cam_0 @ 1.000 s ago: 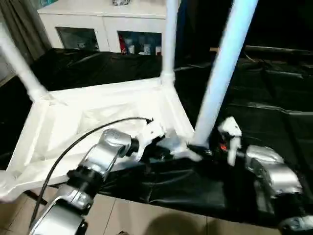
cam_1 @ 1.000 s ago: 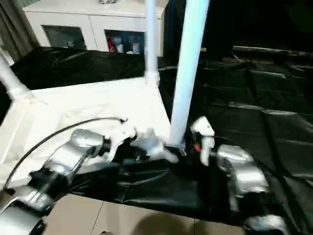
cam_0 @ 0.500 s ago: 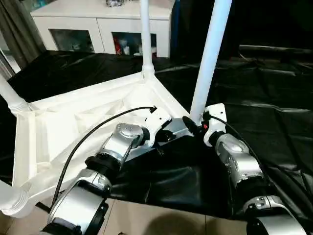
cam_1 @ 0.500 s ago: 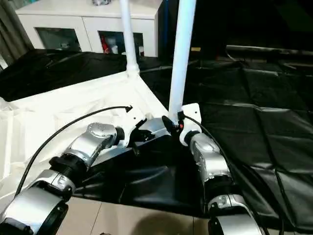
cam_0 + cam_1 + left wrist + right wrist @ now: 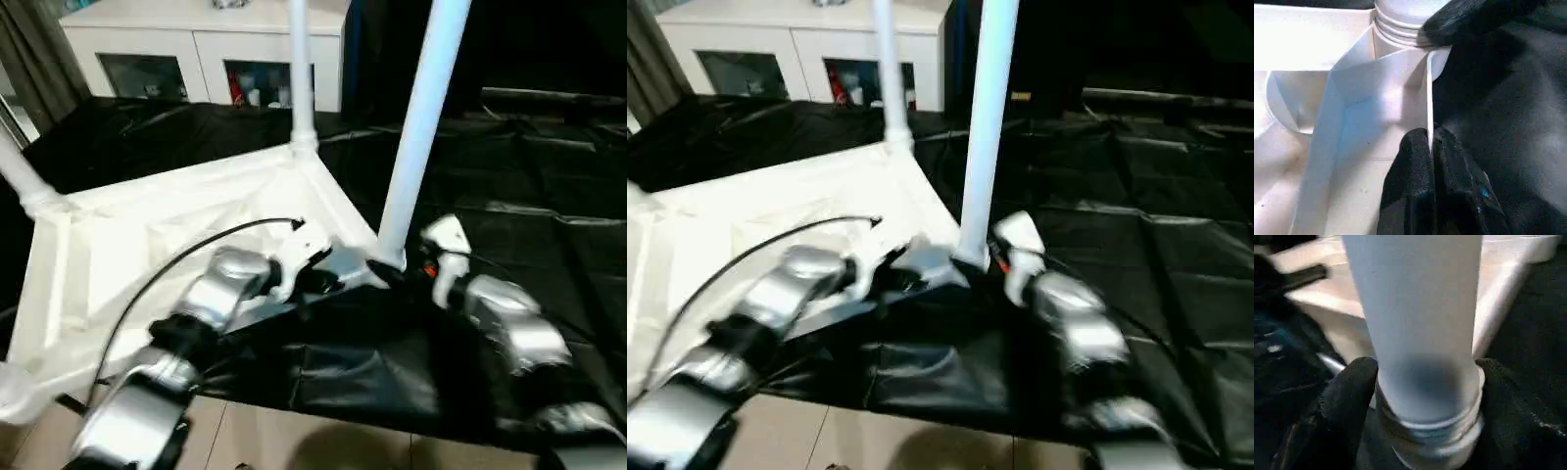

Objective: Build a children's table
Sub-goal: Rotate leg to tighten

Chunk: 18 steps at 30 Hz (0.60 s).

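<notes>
The children's table lies upside down, its white ribbed top (image 5: 147, 245) on black sheeting. Tube legs stand in the far corner (image 5: 301, 78), the left corner (image 5: 20, 176) and the near right corner (image 5: 421, 127). My left gripper (image 5: 328, 279) is shut on the thin rim wall (image 5: 1429, 112) of the top beside that near right socket, one finger (image 5: 1410, 166) on each face. My right gripper (image 5: 1427, 377) straddles the base of the near right leg (image 5: 1415, 308), just above its threaded collar, with a black finger (image 5: 1352, 396) pressed against each side.
Black plastic sheeting (image 5: 529, 176) covers the surface around the table and to the right. A white cabinet with glass doors (image 5: 196, 59) stands at the back. Tiled floor (image 5: 294, 441) shows below the near edge. A black cable (image 5: 196, 250) arcs over my left forearm.
The camera has swayed, so the whole picture has shifted. Both grippers stay at the near right corner. My right forearm has swung out to the right.
</notes>
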### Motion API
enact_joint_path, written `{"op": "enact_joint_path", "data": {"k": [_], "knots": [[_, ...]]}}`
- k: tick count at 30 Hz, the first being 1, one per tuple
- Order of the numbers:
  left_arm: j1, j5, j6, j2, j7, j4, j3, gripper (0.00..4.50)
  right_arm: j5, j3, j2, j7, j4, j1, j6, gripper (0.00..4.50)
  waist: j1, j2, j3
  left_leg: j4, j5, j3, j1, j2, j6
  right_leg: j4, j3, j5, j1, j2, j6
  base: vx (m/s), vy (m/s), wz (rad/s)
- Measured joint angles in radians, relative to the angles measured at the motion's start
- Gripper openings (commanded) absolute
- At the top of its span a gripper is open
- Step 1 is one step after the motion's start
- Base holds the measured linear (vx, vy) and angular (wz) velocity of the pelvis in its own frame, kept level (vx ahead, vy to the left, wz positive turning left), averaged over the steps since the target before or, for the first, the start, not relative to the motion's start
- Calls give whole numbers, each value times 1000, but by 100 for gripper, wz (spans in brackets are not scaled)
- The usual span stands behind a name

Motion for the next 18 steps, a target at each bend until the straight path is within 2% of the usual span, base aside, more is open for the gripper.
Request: {"op": "enact_joint_path", "data": {"k": [3,5,8,10,18], "knots": [[30,-15,32,38,-72,-68,-17,0,17,19,-38,99,-43,23,24,346,12,0,0,0,-1,0,0,0,-1,0,0,0,0,0,0,0,0,0],[54,-25,50,57,-105,-109,-25,0,27,34,-55,147,-65,38,33,313,17,-1,1,1,-3,1,0,0,-5,0,0,0,0,0,0,0,0,0],[62,-32,69,74,-117,-137,-31,0,40,40,-57,168,-82,40,50,308,15,-1,1,2,-3,1,0,0,-5,1,1,0,1,0,-1,0,0,0],[65,-32,72,79,-119,-147,-32,0,42,41,-57,175,-86,40,58,282,14,-1,1,2,-3,1,1,0,-5,1,1,0,1,0,-1,0,0,0],[81,-33,86,89,-123,-173,-32,0,40,48,-56,178,-108,50,75,274,14,-1,1,1,-3,0,1,0,-5,1,0,0,0,0,0,0,0,0]]}}
